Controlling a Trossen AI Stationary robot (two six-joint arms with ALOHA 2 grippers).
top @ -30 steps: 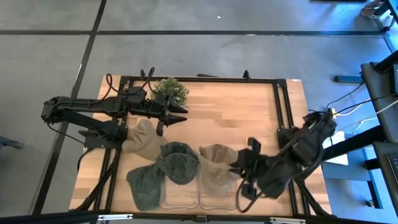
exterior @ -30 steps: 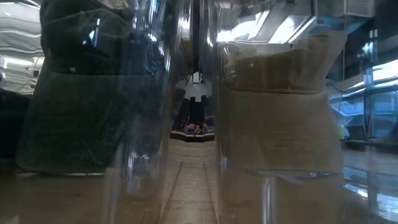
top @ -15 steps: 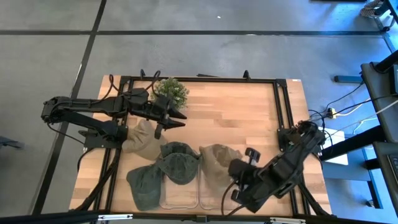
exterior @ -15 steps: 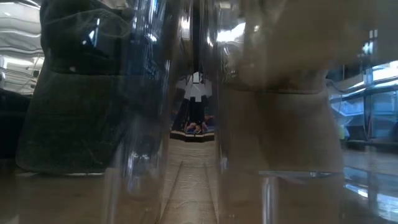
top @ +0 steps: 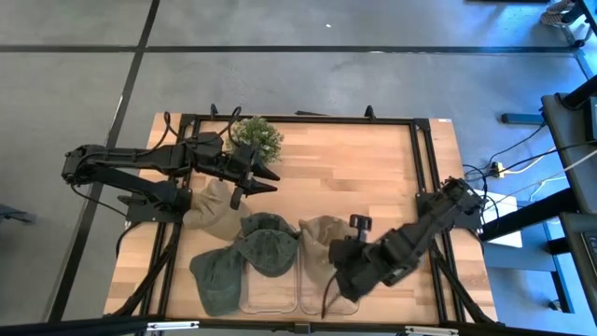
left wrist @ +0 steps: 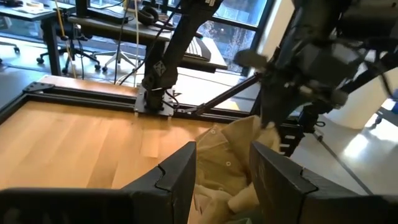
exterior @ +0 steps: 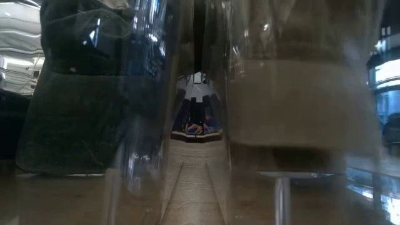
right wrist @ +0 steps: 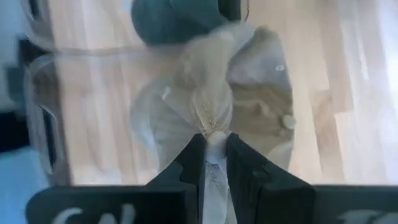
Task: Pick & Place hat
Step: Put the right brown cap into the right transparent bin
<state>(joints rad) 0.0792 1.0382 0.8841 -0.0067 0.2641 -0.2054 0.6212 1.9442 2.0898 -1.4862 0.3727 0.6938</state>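
A tan hat (top: 320, 241) sits in the right of two clear bins (top: 322, 297) at the table's near edge. My right gripper (top: 338, 269) is over it, shut on its cloth (right wrist: 214, 112). A green hat (top: 268, 245) lies in the left bin (top: 269, 294). A second green hat (top: 215, 275) and a second tan hat (top: 211, 211) lie on the table to the left. My left gripper (top: 257, 179) hovers open above the table near the far left and touches nothing. The low view shows the green hat (exterior: 81, 94) and the tan hat (exterior: 294, 94) through the bin walls. My right gripper pinches a gathered fold of the tan hat's crown (right wrist: 213, 124) between its two fingers (right wrist: 193, 155), coming from above and pointing down. The cloth fans out in pleats below the fingertips. The rest of the hat spreads inside the clear bin (right wrist: 43, 93).
A small green plant (top: 256, 136) stands at the far edge beside the left arm. A black frame (top: 424, 168) runs along the table's sides. Bare wood lies across the middle and right of the table (top: 354, 177).
My right arm has lowered its gripper over the right bin. The tan hat has shifted in the bin: in the low view it now fills more of the bin wall and its band sits higher.
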